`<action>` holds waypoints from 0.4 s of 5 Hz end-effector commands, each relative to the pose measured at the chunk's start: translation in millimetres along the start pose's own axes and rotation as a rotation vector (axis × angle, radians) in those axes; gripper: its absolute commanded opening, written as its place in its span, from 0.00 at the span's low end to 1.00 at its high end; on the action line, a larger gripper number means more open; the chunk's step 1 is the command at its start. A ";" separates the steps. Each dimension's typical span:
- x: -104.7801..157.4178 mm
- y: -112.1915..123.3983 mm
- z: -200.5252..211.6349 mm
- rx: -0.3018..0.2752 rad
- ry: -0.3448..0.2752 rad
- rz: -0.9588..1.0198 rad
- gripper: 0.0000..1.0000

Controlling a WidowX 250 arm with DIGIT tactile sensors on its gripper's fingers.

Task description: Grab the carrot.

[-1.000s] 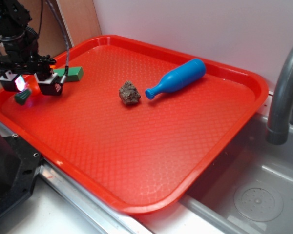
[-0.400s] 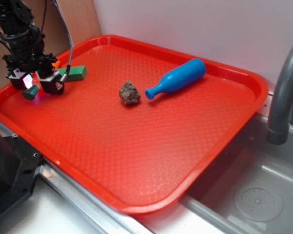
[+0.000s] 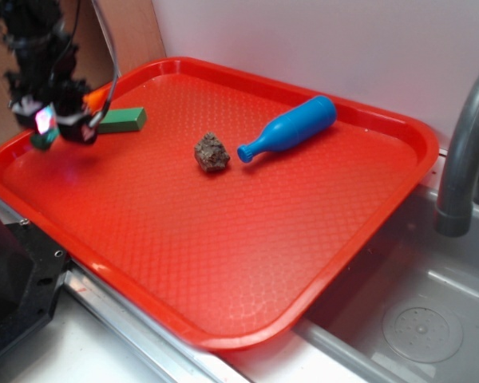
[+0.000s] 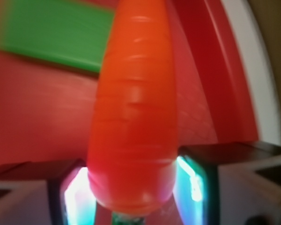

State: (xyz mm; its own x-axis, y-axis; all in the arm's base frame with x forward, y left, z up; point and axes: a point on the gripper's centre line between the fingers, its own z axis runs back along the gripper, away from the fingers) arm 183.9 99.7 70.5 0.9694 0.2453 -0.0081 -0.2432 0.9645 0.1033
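My gripper [image 3: 61,125] is shut on the carrot and holds it above the far left corner of the red tray [image 3: 223,263]. In the exterior view only the carrot's orange tip [image 3: 96,97] and its dark green stub [image 3: 41,140] show past the fingers. In the wrist view the glossy orange carrot [image 4: 133,117] fills the middle, gripped at its thick end between the two lit pads [image 4: 189,185], with my gripper [image 4: 131,194] around it. The green block [image 3: 121,120] lies on the tray just right of the gripper.
A brown rock [image 3: 211,152] and a blue toy bottle [image 3: 291,128] lie on the tray's middle and far side. A grey faucet [image 3: 463,144] and sink basin [image 3: 419,319] are at the right. The green block [image 4: 51,35] shows in the wrist view too.
The gripper has risen with the carrot in it, lifting it off the tray, and has drifted slightly toward the far left edge.
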 end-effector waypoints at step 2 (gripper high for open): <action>-38.0 -64.6 140.3 -0.191 -0.216 -0.189 0.00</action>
State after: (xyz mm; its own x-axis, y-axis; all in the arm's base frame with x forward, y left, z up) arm 172.6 5.2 193.4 0.9837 0.0592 0.1700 -0.0460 0.9957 -0.0809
